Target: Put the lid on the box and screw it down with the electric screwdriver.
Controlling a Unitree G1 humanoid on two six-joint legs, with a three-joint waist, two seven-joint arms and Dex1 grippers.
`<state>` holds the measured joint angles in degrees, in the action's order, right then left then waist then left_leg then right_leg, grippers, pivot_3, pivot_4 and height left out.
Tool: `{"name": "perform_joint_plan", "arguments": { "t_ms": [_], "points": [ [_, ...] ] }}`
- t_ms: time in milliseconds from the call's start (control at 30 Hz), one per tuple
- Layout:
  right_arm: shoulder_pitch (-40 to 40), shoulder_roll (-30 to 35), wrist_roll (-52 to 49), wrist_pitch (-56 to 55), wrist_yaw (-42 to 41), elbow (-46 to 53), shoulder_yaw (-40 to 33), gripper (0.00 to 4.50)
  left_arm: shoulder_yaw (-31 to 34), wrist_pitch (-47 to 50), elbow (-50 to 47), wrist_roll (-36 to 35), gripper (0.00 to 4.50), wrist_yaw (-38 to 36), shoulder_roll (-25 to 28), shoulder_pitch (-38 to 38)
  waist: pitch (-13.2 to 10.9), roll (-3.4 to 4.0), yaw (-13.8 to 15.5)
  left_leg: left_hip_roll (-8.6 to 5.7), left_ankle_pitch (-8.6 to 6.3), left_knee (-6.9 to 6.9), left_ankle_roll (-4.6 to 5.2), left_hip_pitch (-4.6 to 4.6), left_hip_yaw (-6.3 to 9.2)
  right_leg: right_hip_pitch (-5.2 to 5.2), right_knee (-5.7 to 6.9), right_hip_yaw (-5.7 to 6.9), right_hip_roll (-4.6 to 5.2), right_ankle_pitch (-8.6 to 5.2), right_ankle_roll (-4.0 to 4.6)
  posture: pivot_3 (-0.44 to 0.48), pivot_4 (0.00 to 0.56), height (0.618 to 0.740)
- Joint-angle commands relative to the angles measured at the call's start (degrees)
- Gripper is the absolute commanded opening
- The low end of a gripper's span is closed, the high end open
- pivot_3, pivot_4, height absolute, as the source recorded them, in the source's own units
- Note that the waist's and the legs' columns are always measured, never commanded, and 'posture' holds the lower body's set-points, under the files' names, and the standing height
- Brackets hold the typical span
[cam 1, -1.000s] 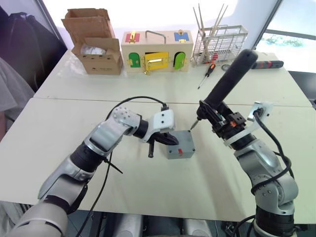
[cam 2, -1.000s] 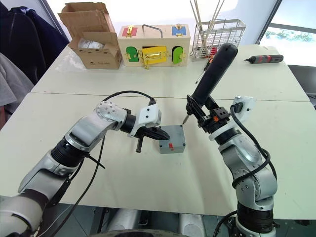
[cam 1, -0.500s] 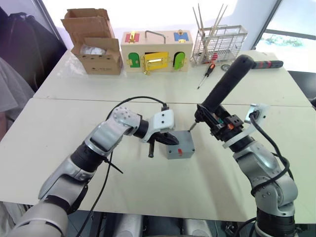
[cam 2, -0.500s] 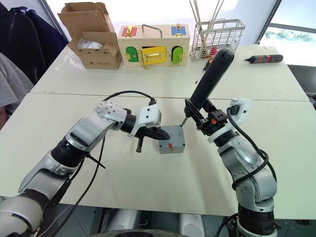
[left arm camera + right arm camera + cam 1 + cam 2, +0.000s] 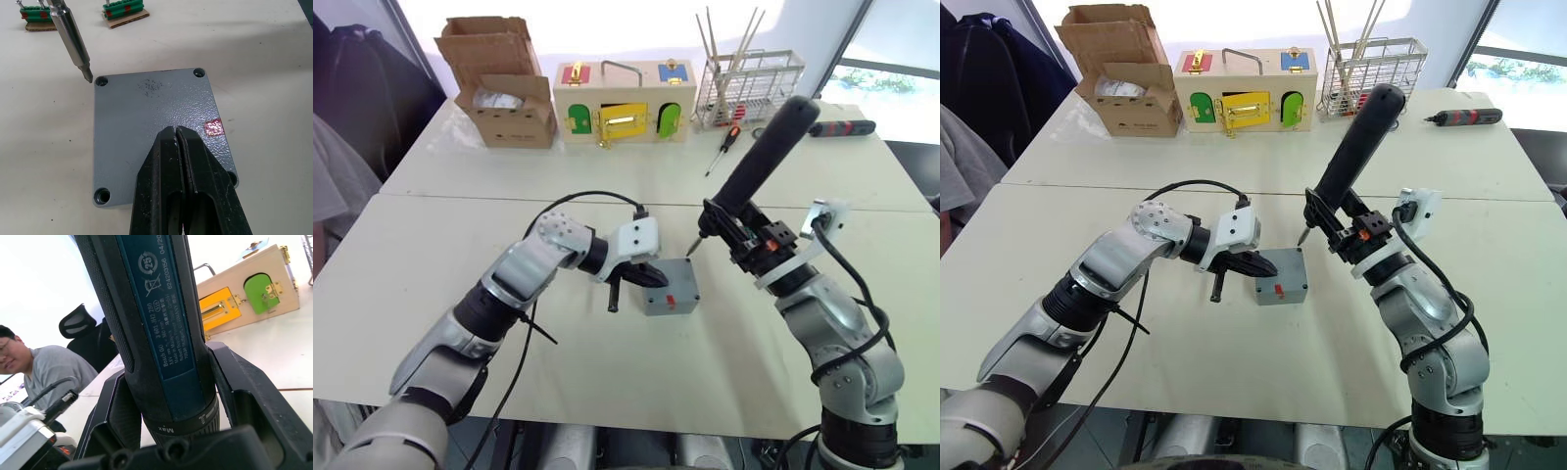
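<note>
The shallow square grey plastic lid (image 5: 154, 132) already sits on the small grey box (image 5: 672, 302) mid-counter, pinned by the closed left end effector (image 5: 177, 142), while the right end effector (image 5: 751, 242), gripping the thick blue-black electric screwdriver (image 5: 759, 165), hovers its bit near a corner hole, so screwing appears unfinished.

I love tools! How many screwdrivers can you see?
3. The electric screwdriver is in the right gripper; a slim red-and-black screwdriver lies in front of the wire rack; a dark driver lies further right. The rack may hide more.

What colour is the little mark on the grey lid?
Red. The mark on the lid shows best in the left wrist view.
</note>
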<state>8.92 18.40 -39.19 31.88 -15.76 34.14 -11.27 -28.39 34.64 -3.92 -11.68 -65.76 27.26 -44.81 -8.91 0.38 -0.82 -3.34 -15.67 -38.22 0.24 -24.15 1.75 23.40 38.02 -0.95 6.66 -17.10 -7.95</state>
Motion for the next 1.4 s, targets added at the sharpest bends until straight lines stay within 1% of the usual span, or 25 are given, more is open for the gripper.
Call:
{"name": "perform_joint_plan", "arguments": {
  "t_ms": [33,433,733,1033,1333,1400],
  "points": [
    [0.76,1.16,-2.63,-0.49,0.10,5.08,-1.74,1.85,-0.21,0.03,0.16,1.11,0.00,0.16,0.21,0.60,0.00,0.00,0.01,0.00,0.00,0.00,0.00,0.00,0.00,0.00,0.00,0.00,0.00,0.00,0.00,0.000,0.150,0.739],
    [-1.08,1.02,-1.97,-1.02,0.53,5.11,0.77,1.85,-0.28,-0.32,0.78,1.26,0.00,-0.01,-0.20,0.17,0.00,-0.01,0.00,0.00,-0.01,-0.01,0.01,0.01,0.00,-0.02,0.00,0.00,0.00,0.00,0.00,0.000,0.150,0.739],
    [-1.32,1.35,0.89,-3.59,-0.89,2.01,0.98,1.85,0.09,-0.06,0.49,1.28,0.00,0.19,0.21,0.22,0.01,-0.01,0.00,0.00,-0.01,-0.01,0.01,0.02,0.00,-0.03,0.00,0.00,0.00,0.00,0.00,0.000,0.150,0.739],
    [-1.57,1.16,1.61,-3.82,-1.76,1.48,0.86,1.85,0.16,0.43,-0.41,1.07,0.00,0.35,0.51,0.75,0.00,-0.01,0.02,0.00,-0.01,-0.01,0.01,0.02,0.00,-0.03,0.00,0.00,0.00,0.00,0.00,0.000,0.150,0.739],
    [-2.08,2.10,7.06,-4.74,-3.83,2.49,7.54,1.85,-0.57,1.46,-0.20,0.87,0.00,-0.48,0.70,0.74,0.02,-0.04,-0.08,0.00,-0.01,0.00,0.02,0.12,0.00,-0.09,0.00,0.00,-0.01,0.00,0.00,0.000,0.150,0.739],
    [-1.98,2.73,8.84,-5.40,-4.43,2.11,8.63,1.85,-2.21,0.81,1.49,3.21,0.00,0.12,1.18,0.75,0.04,-0.06,-0.09,0.01,-0.01,0.01,0.02,0.18,0.00,-0.16,0.00,0.01,-0.02,0.00,0.00,0.000,0.150,0.739]
  ]
}}
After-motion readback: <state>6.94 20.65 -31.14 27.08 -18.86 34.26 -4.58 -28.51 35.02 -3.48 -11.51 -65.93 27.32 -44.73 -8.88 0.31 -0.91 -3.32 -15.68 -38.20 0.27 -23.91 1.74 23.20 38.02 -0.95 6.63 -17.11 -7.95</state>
